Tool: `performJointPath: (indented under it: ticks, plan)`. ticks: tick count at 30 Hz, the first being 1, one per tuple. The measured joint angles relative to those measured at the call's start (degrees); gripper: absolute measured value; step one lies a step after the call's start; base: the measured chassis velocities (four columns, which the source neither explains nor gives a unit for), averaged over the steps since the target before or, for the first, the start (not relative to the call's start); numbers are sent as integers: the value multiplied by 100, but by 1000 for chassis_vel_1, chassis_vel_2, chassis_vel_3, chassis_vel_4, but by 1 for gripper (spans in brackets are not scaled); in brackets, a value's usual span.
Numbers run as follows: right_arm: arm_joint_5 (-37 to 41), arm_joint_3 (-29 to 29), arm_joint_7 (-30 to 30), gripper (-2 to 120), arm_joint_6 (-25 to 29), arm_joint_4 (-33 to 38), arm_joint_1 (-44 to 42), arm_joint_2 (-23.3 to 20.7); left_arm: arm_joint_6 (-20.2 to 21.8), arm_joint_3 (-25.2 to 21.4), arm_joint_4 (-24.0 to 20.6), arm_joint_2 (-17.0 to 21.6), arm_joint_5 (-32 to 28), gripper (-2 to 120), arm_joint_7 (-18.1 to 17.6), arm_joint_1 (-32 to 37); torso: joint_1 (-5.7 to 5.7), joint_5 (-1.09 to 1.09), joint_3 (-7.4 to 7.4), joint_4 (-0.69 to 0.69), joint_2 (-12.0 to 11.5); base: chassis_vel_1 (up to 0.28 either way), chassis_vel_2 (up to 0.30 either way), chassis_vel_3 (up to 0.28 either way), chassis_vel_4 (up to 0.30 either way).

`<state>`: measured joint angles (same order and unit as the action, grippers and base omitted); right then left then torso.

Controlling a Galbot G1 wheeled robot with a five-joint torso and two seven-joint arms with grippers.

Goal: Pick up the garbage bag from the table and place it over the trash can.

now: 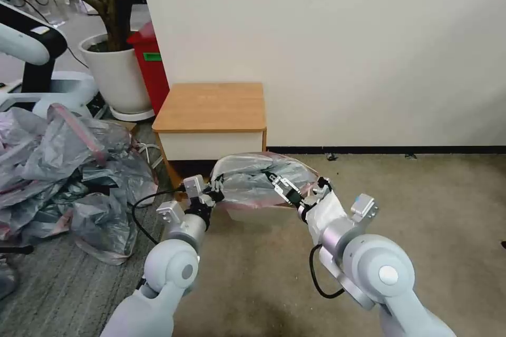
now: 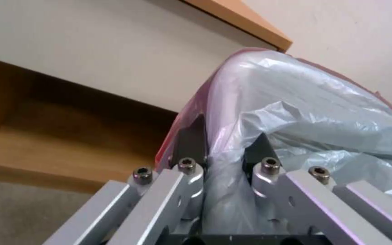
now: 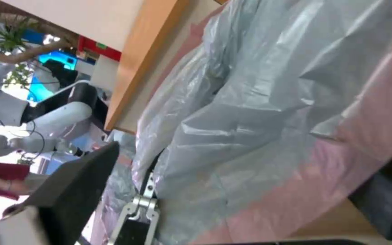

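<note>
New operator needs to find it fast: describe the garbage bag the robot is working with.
Find the wooden table against the white wall. Over the trash can before it, the garbage bag is stretched between the left gripper and right gripper. Unlike the heap of bags to the left, it is one spread, pink-rimmed bag.

I am seeing open carpet (image 1: 421,205) on my right, giving that arm free passage. The table (image 1: 211,108) is standing just behind the trash can (image 1: 253,214), closing off forward room, and the wall (image 1: 369,52) is blocking beyond it. On my left, a heap of bags (image 1: 63,179) is crowding the floor near the left gripper (image 1: 213,192). The garbage bag (image 1: 258,176) is ballooning between both grippers, taking up the gap, with the right gripper (image 1: 303,195) at its right end.
</note>
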<state>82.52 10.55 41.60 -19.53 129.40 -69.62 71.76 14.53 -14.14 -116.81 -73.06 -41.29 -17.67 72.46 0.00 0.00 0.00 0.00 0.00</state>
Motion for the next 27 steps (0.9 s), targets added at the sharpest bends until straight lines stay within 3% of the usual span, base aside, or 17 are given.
performJointPath:
  ticks: [6, 9, 13, 14, 16, 19, 27]
  plan:
    - [-40, -1, -33, 86, 12, -87, 11, 42, 6, 15, -37, 35, -7, 9, 0, 5, 0, 0, 0, 0, 0, 0, 0, 0, 0]
    - [-114, 6, -126, 71, 43, -126, 14, 67, 12, 27, -39, 53, -21, 9, 0, 8, 0, 0, 0, 0, 0, 0, 0, 0, 0]
    - [-173, 3, -219, 61, 110, -158, 13, 78, 13, 46, -39, 57, -24, 9, 0, 6, 0, 0, 0, 0, 0, 0, 0, 0, 0]
    - [-207, 0, -248, 52, 136, -179, 12, 85, 15, 53, -37, 57, -25, 9, 0, 3, 0, 0, 0, 0, 0, 0, 0, 0, 0]
    - [-221, -1, -263, 49, 144, -185, 12, 90, 15, 55, -32, 57, -26, 9, 0, 0, 0, 0, 0, 0, 0, 0, 0, 0, 0]
    - [-261, -2, -315, 34, 159, -187, -13, 93, 15, 55, -2, 75, -37, 9, 0, -16, 0, 0, 0, 0, 0, 0, 0, 0, 0]
    - [-385, -3, -484, 7, 200, -182, -64, 92, 15, 33, 52, 71, -75, 9, -8, -54, 0, 0, 0, 0, 0, 0, 0, 0, 0]
